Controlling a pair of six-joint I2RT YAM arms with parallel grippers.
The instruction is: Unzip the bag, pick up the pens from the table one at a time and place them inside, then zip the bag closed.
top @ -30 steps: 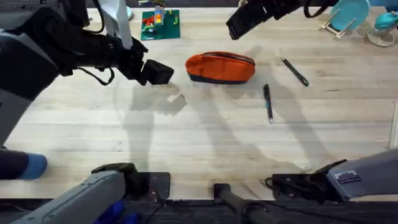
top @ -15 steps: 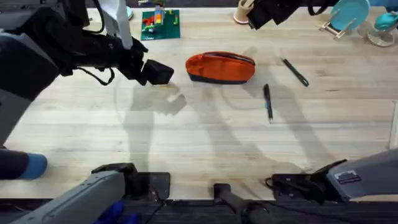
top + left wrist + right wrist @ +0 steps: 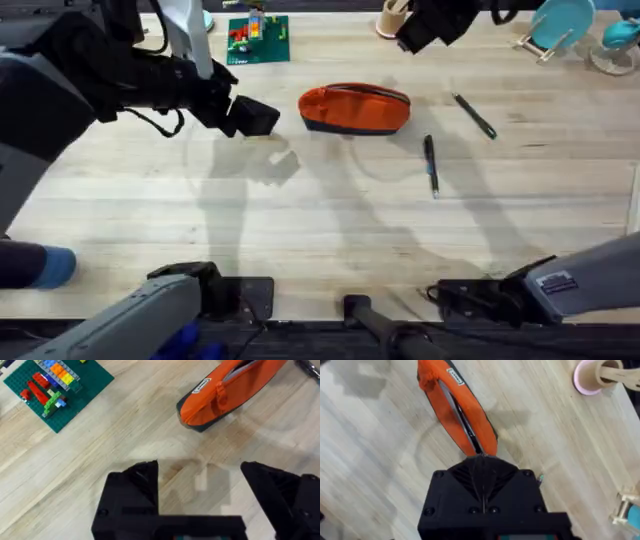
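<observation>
I see the oblong orange fabric pouch [image 3: 354, 108] with its navy bottom band lying at the desk's [image 3: 300, 220] far centre, two slim dark pens [image 3: 431, 165] on the light wood at its four o'clock. My left end effector [image 3: 200, 485] hovers released at the pouch's nine o'clock. My right end effector [image 3: 415, 38] hangs clenched at its one o'clock.

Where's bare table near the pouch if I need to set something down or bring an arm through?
The widest bare table is the near stretch between the bag and the arm bases. Also free: between the bag and the left gripper. Crowded: right of the bag, where the pens lie; the far edge holds a brick plate.
</observation>
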